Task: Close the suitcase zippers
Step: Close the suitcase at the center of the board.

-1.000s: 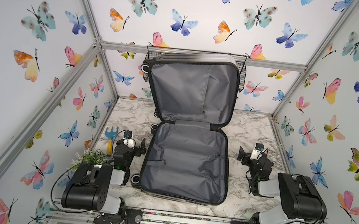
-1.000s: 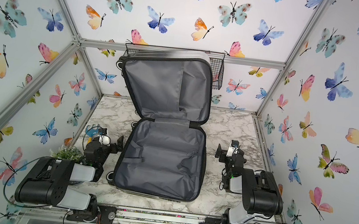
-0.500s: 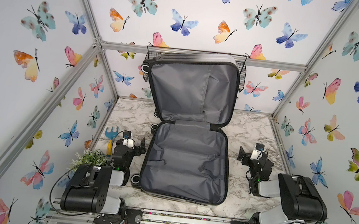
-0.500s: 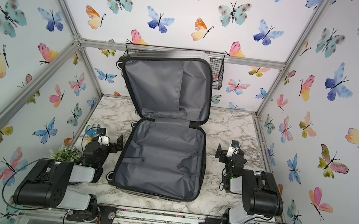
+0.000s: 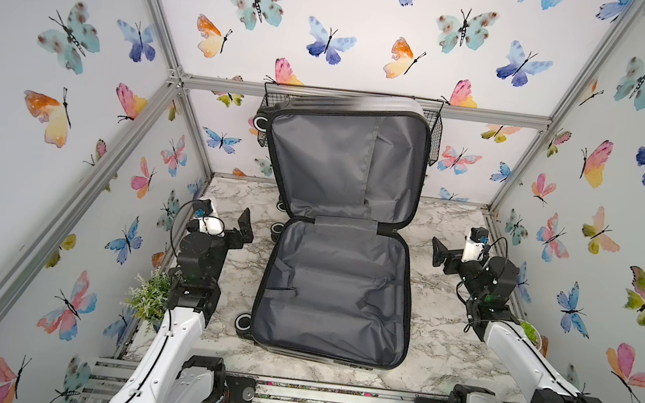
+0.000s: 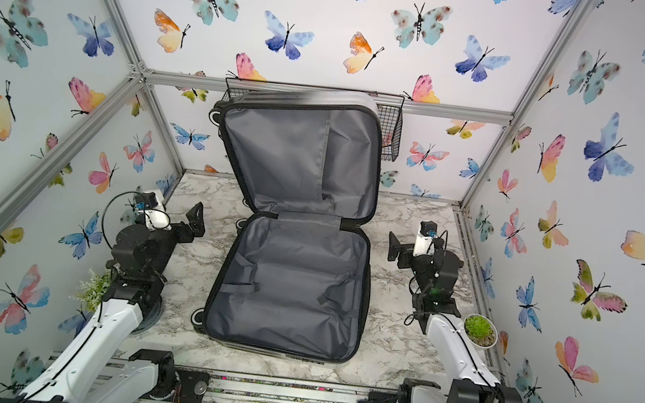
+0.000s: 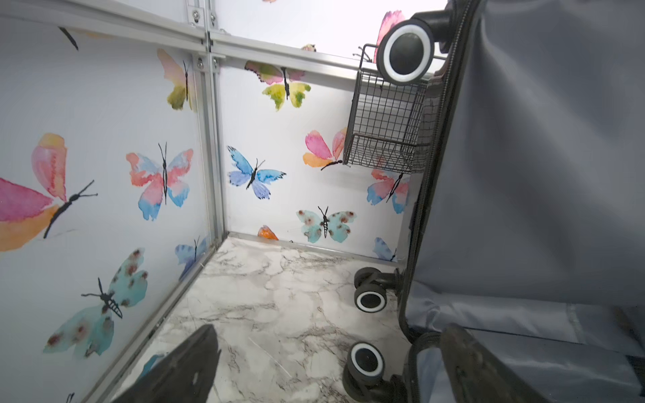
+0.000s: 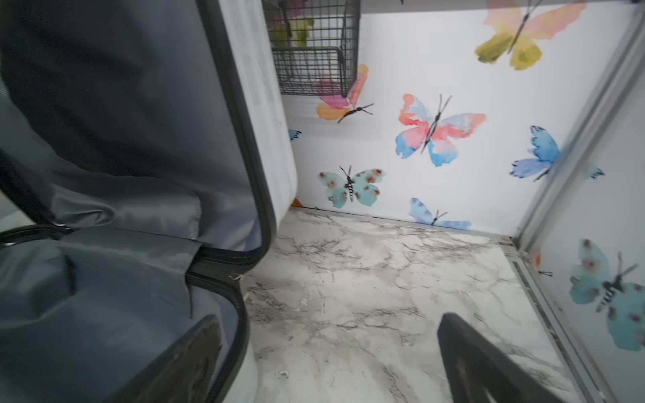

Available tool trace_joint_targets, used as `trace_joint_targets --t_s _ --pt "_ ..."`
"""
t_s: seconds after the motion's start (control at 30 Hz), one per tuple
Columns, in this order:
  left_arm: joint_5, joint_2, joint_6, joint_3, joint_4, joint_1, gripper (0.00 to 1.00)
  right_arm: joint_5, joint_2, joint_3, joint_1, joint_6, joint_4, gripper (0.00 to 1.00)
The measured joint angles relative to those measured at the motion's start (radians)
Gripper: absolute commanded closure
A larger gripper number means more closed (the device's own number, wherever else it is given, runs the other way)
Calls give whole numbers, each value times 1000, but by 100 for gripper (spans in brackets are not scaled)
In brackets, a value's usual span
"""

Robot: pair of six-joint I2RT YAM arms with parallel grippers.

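The suitcase (image 5: 335, 292) (image 6: 289, 286) lies open in the middle of the marble table, its grey lining showing. Its lid (image 5: 342, 163) stands upright at the back. The black zippers (image 5: 261, 287) (image 7: 432, 157) (image 8: 244, 139) run unclosed round both rims. My left gripper (image 5: 243, 229) (image 6: 193, 223) (image 7: 331, 331) hangs open, holding nothing, left of the hinge by the wheels (image 7: 370, 300). Right of the hinge my right gripper (image 5: 437, 256) (image 6: 393, 248) (image 8: 331, 319) is open too, with nothing in it, one finger (image 8: 188, 352) in front of the lower half's rim.
A black wire basket (image 5: 433, 141) (image 7: 384, 122) hangs on the back wall behind the lid. A small green plant (image 5: 150, 294) stands by the left arm and a potted succulent (image 6: 480, 330) by the right arm. Butterfly-papered walls close in three sides.
Both arms have unfolded, their elbows dropping toward the front rail, and both grippers have risen. The suitcase has not moved.
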Motion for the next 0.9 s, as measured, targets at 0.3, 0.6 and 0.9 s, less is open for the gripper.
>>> trace_joint_targets --t_s 0.3,0.6,0.9 --pt "323 40 -292 242 -433 0 0 -151 37 245 14 65 -556 0" --pt "462 66 -679 344 -515 -79 2 -52 60 285 220 194 -832 1" --pt "354 261 -943 695 -521 -227 2 57 62 187 332 387 -830 40"
